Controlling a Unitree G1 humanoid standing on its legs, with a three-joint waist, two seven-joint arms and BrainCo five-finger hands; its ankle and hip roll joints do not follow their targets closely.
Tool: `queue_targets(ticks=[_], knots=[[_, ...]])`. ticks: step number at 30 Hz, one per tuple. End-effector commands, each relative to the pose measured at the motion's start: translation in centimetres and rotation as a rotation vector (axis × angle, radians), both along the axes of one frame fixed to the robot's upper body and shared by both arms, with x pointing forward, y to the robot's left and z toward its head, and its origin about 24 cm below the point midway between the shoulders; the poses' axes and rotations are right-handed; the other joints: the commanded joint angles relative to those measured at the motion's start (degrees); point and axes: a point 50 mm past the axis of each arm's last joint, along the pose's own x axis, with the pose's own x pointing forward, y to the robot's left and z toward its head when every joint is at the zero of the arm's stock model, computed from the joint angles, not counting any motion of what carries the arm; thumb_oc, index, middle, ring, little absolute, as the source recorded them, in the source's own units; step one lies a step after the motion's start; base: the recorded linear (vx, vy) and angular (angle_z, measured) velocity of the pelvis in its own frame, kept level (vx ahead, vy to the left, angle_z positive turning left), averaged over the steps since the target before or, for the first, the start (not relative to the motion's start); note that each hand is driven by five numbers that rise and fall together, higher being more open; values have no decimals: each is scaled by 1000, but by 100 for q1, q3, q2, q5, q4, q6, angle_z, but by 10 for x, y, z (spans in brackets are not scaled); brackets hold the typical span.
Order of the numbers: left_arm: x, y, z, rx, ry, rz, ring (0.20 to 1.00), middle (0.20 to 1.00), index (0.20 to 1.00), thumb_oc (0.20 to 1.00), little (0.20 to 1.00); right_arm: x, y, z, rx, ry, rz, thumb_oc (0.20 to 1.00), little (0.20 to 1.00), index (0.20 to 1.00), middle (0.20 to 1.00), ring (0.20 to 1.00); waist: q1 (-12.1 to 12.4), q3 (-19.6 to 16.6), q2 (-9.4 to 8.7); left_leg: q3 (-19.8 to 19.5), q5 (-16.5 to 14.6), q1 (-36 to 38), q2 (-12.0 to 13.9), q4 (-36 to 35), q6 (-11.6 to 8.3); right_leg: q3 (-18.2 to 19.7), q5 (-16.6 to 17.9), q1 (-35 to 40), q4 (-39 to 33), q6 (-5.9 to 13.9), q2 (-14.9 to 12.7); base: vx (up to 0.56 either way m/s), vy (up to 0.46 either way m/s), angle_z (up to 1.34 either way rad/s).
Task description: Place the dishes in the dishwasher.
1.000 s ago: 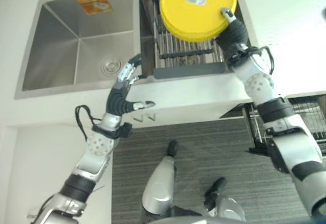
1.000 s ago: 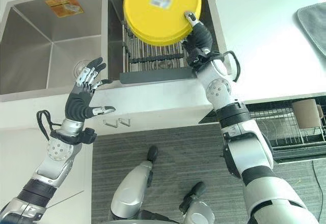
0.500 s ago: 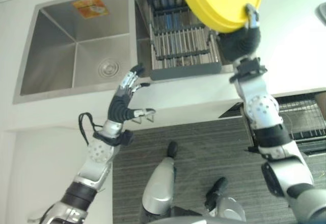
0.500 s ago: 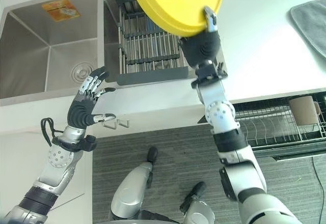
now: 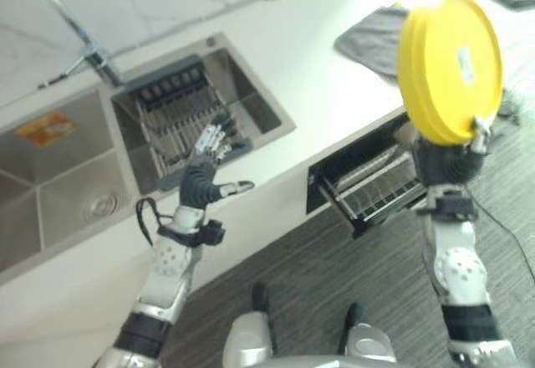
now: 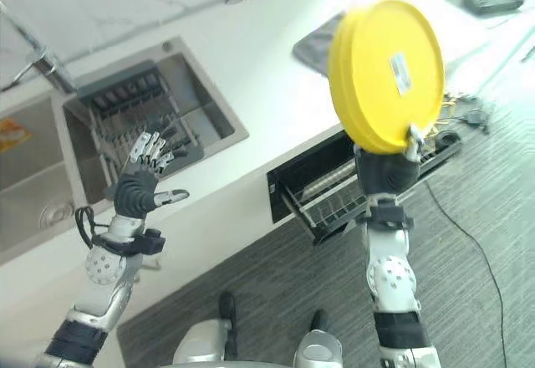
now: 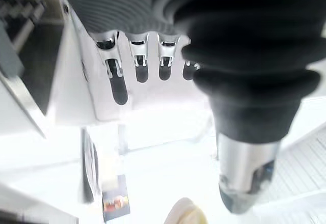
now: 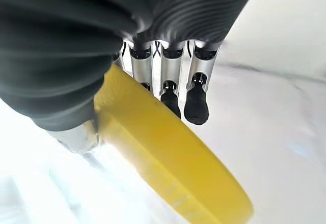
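Note:
A round yellow plate (image 5: 451, 67) with a small white sticker stands on edge in the air, pinched at its lower rim by my right hand (image 5: 451, 163). In the right wrist view the fingers (image 8: 196, 102) lie behind the plate (image 8: 168, 158) and the thumb presses its front. The plate hangs over the pulled-out dishwasher rack (image 5: 368, 188) under the counter. My left hand (image 5: 203, 180) is raised in front of the sink's dish rack (image 5: 180, 125), open, fingers (image 7: 118, 84) straight and holding nothing.
A double steel sink is set in the white counter, its left basin (image 5: 50, 184) bearing an orange sticker. A grey cloth (image 5: 368, 38) lies on the counter behind the plate. Dark small items (image 6: 468, 117) and a cable lie on the grey floor at right.
The camera has swung round. My right hand has carried the yellow plate away from the sink's dish rack to above the pulled-out dishwasher rack. The left hand stays open and raised.

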Motion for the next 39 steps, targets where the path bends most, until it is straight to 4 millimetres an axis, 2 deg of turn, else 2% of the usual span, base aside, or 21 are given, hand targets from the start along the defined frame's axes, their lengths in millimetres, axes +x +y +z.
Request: queue_targets(ticks=[1,8,10,12,15,22,29,35,39], knots=[[-3,7,21,28,-105,3,1000,1000,1000,1000,1000,-1,8,40,-44,-233,-15,200,200,200,200,200,39,-263,-89,265,-640,242,246,254,44,48,-281,-139,332,41,-241,14,-78,-27],[-3,12,15,18,-60,-3,1000,1000,1000,1000,1000,-9,-9,11,-106,-66,-185,200,200,200,200,200,-282,-361,-44,418,-739,498,282,273,29,280,-412,-76,480,4,-199,5,-57,-22],[-4,10,12,-1,-50,-17,1000,1000,1000,1000,1000,-13,-22,-9,-257,101,-339,200,200,200,200,200,-444,-390,-6,485,-730,608,302,170,-11,388,-385,-76,397,-3,-160,35,-22,-18],[-2,8,11,-21,-43,-14,1000,1000,1000,1000,1000,-13,-31,-20,-384,185,-409,200,200,200,200,200,-563,-383,20,562,-730,626,329,159,-50,464,-374,-132,386,-19,-143,51,6,-32],[0,4,11,-24,-44,-18,1000,1000,1000,1000,1000,-10,-38,-25,-433,238,-429,200,200,200,200,200,-619,-326,10,583,-766,534,343,260,-69,531,-378,-260,436,-35,-140,13,-26,-27],[5,-5,19,-17,-90,-31,1000,1000,1000,1000,1000,5,-43,-16,-464,253,-397,200,200,200,200,200,-594,41,58,447,-867,153,257,532,-6,713,-276,-651,493,-33,-190,-52,-15,-7],[9,-6,27,-15,-126,-25,1000,1000,1000,1000,1000,21,-39,-3,-512,221,-352,200,200,200,200,200,-511,392,116,308,-911,-154,149,638,53,764,-173,-978,540,-3,-269,-48,18,0],[13,-15,33,30,-151,-56,1000,1000,1000,1000,1000,36,-22,8,-602,214,-276,200,200,200,200,200,-383,654,108,170,-874,-468,111,762,86,760,-124,-1248,645,-27,-273,-65,-1,9],[19,-15,41,45,-167,-59,1000,1000,1000,1000,1000,52,-16,26,-638,205,-264,200,200,200,200,200,-285,846,98,124,-864,-650,132,888,85,702,-119,-1400,752,-21,-296,-76,-17,4]])
